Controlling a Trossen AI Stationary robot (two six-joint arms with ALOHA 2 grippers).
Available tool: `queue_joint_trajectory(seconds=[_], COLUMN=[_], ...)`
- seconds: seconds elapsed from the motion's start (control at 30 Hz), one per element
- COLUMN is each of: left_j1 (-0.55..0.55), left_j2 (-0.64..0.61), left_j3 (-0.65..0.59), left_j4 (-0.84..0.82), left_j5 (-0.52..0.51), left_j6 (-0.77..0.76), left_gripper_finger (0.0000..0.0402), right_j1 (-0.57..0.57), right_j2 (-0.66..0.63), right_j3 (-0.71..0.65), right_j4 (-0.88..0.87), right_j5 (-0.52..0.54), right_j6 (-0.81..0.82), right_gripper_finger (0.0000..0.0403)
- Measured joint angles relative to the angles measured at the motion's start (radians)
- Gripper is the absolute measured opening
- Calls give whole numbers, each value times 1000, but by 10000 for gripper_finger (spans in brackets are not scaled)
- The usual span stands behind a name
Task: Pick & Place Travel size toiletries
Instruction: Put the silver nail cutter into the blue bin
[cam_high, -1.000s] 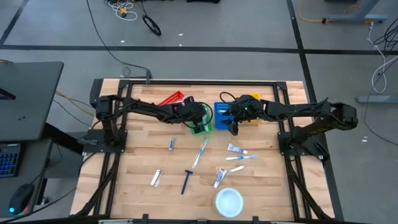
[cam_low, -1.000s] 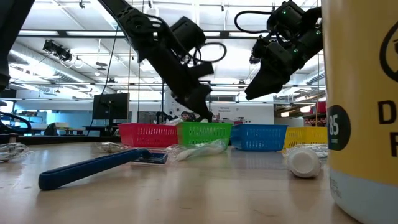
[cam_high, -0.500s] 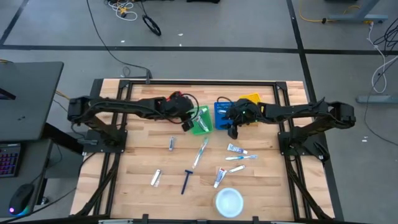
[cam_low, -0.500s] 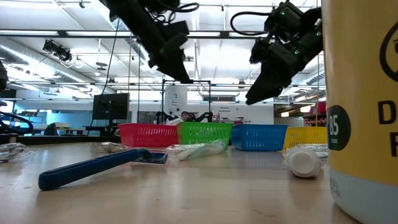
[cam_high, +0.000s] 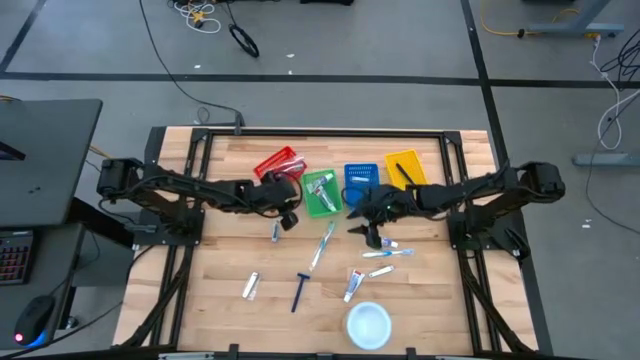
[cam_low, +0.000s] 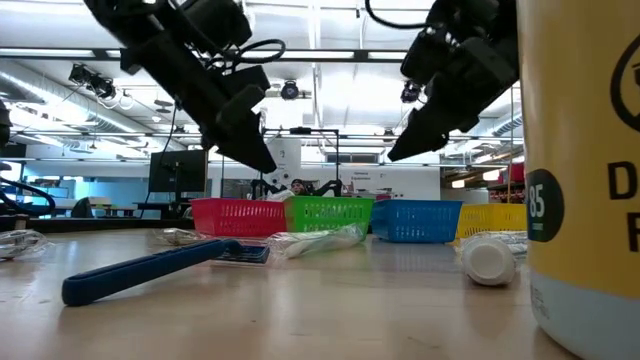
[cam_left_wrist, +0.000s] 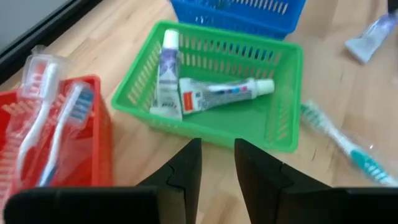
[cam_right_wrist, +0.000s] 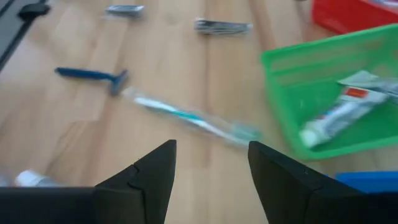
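high view: the left end effector (cam_high: 288, 217) hangs over the bench (cam_high: 220, 262) just in front of the red basket (cam_high: 277, 162), close to a small tube (cam_high: 276, 232) lying on the wood; its fingers (cam_left_wrist: 186, 171) stand nearly together with nothing between them. the right end effector (cam_high: 372, 236) is over the bench in front of the blue basket (cam_high: 360, 178), beside the tube (cam_high: 381, 239) on the wood, fingers (cam_right_wrist: 158, 171) spread and empty. two tubes (cam_left_wrist: 217, 93) lie in the green basket (cam_high: 322, 192); two toothbrushes (cam_left_wrist: 53, 118) lie in the red basket. a dark item, which i cannot make out, lies in the yellow basket (cam_high: 404, 166). loose on the bench are a toothbrush (cam_high: 323, 245), a blue razor (cam_high: 299, 291), another toothbrush (cam_high: 378, 271), two more tubes (cam_high: 352, 285) and a white disc (cam_high: 367, 324) near the front edge.
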Motion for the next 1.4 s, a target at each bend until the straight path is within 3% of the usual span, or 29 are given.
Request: queue_joint_trajectory(seconds=[0.2, 0.67, 0.73, 0.93, 1.23, 1.4], left_j1=[2, 2, 2, -48, -272, -350], left_j2=[0, 0, 0, 0, 0, 0], left_j3=[-26, -26, -26, -26, 109, 138], left_j4=[90, 23, -20, -179, -488, -593], left_j5=[12, 56, 88, 333, 330, 399], left_j6=[46, 31, -14, -166, -475, -602], left_gripper_finger=[105, 103, 103, 105, 117, 146], right_j1=[83, 223, 224, 217, 199, 199], right_j2=[2, 2, 2, 2, 2, 2], right_j3=[0, 0, 0, 0, 0, 0], right_j4=[-70, -215, -204, -178, -119, -46], right_j5=[0, 9, 51, 173, 220, 244], right_j6=[52, 276, 276, 278, 211, 189], right_gripper_finger=[211, 204, 201, 199, 199, 199])
